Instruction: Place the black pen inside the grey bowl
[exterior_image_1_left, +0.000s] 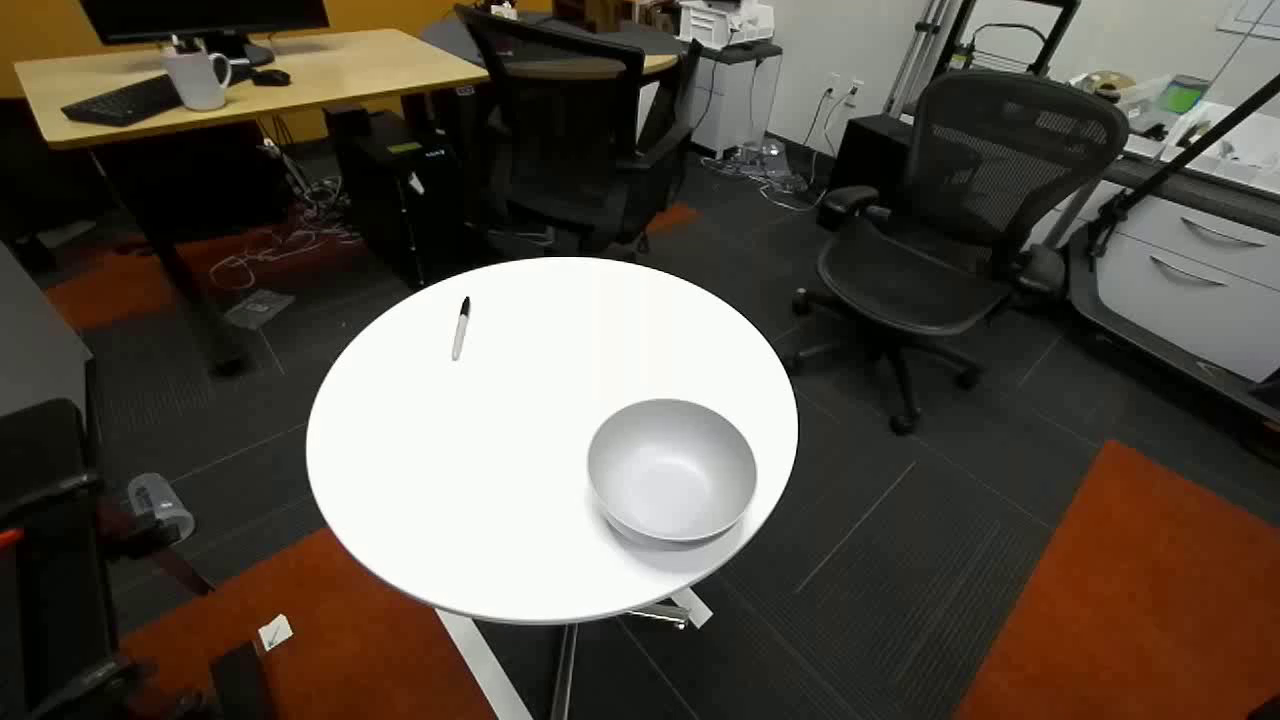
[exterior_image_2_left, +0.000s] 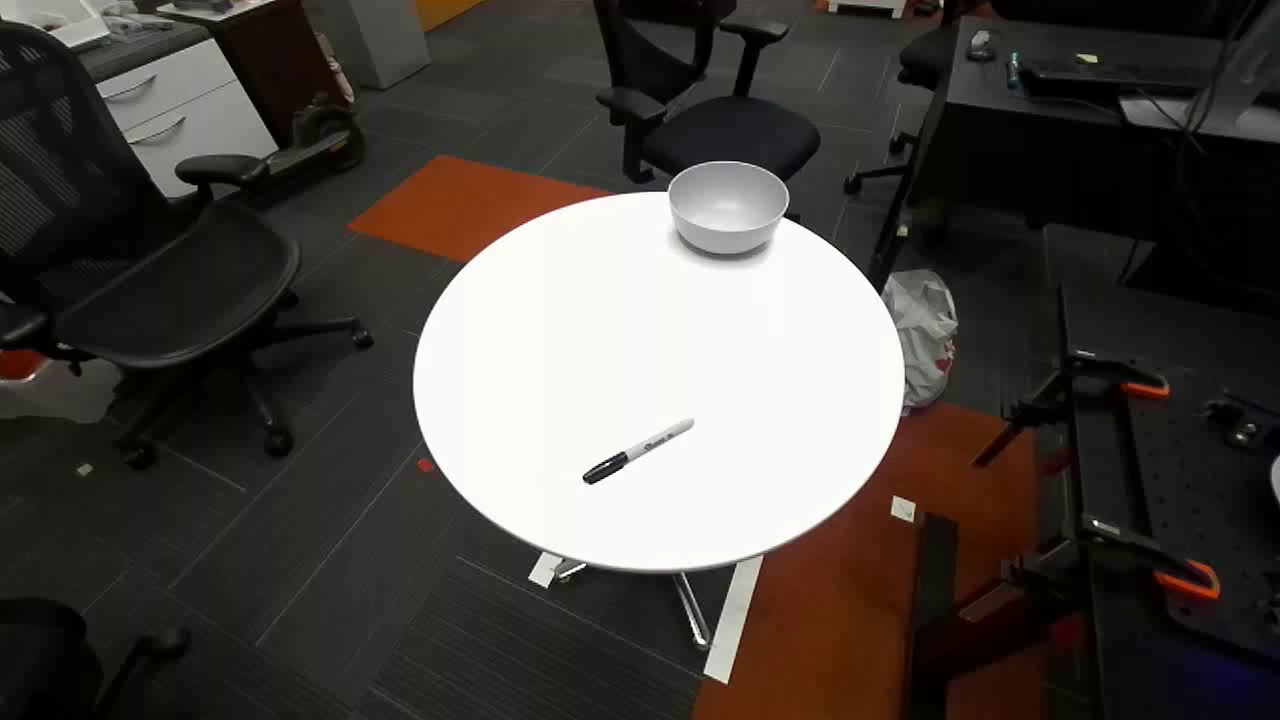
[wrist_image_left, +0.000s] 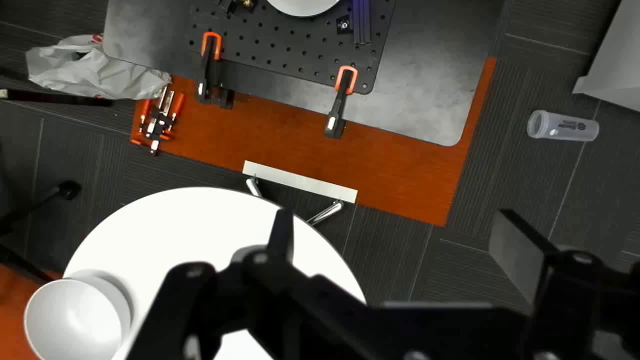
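Acquiring the slim, black-capped pen (exterior_image_2_left: 640, 450) seems the current step: in an exterior view it lies at the near side of the round white table (exterior_image_2_left: 560, 340), the smooth light-grey bowl (exterior_image_2_left: 728, 212) far right. The black gripper (wrist_image_left: 395, 232) is spread, empty; next, align over the pen, descend.

The site is an office with lab equipment. Office furnishings include a wood-toned desk (exterior_image_1_left: 370, 66) bearing a monitor (exterior_image_1_left: 200, 16) and keyboard (exterior_image_1_left: 125, 100), mesh-back swivel chairs (exterior_image_1_left: 1012, 150) and carpet tiles (exterior_image_1_left: 850, 545). In the wrist view, two orange-tipped clamps (wrist_image_left: 340, 102) hold a perforated breadboard plate (wrist_image_left: 280, 56) on a black bench (wrist_image_left: 425, 95).
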